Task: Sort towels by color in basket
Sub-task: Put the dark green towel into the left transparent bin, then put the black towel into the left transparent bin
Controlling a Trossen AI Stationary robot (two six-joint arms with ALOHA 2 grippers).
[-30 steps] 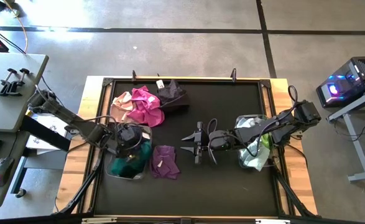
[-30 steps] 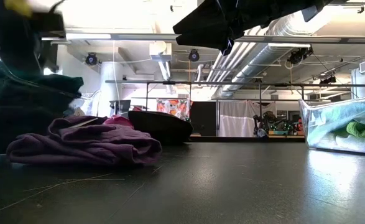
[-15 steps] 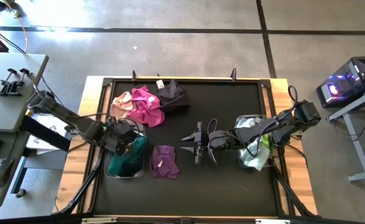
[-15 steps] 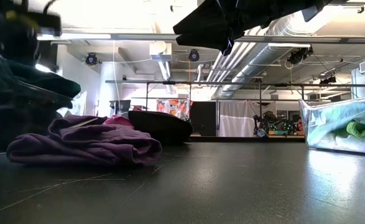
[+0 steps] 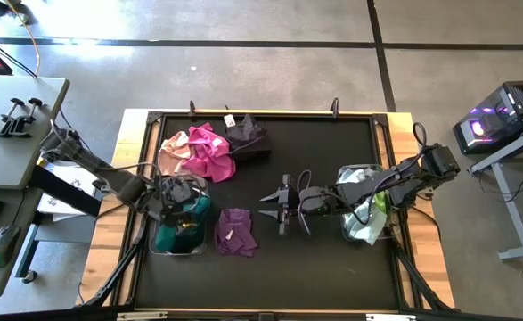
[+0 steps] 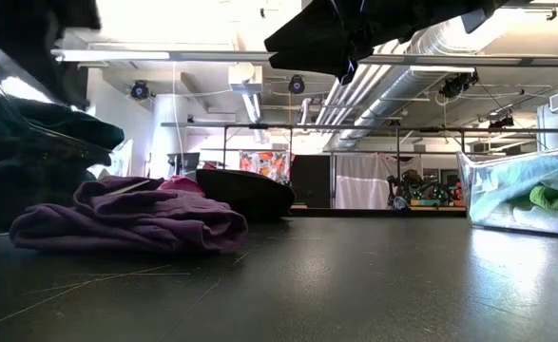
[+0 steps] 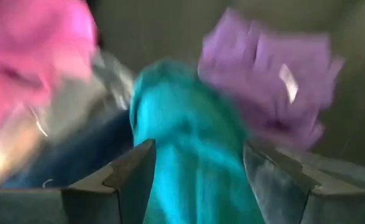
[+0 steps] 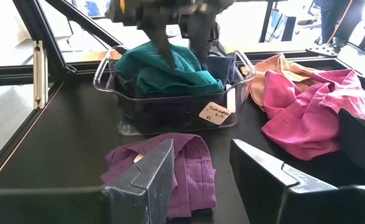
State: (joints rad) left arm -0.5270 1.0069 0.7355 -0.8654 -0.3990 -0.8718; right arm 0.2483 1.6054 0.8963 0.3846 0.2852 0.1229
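Observation:
A clear basket (image 5: 159, 244) at the table's left holds a teal towel (image 8: 170, 71) on darker towels. My left gripper (image 8: 179, 46) hangs open just above the teal towel, which shows between its fingers in the left wrist view (image 7: 198, 162). A purple towel (image 5: 235, 231) lies flat on the table beside that basket. Magenta (image 5: 209, 150), pale pink (image 5: 174, 150) and black (image 5: 248, 135) towels lie bunched at the far left. My right gripper (image 5: 274, 203) hovers open over the table's middle, pointing toward the left basket, with nothing in it.
A second clear basket (image 5: 363, 216) at the table's right, under my right arm, holds white, lime and pale mint towels (image 6: 530, 195). A paper tag (image 8: 214, 113) hangs on the left basket's right wall. Bare black table lies along the near edge.
My left gripper has risen out of the left basket and drawn a little toward the table's left edge, its fingers staying open. The teal towel stays in the basket and shows more fully now.

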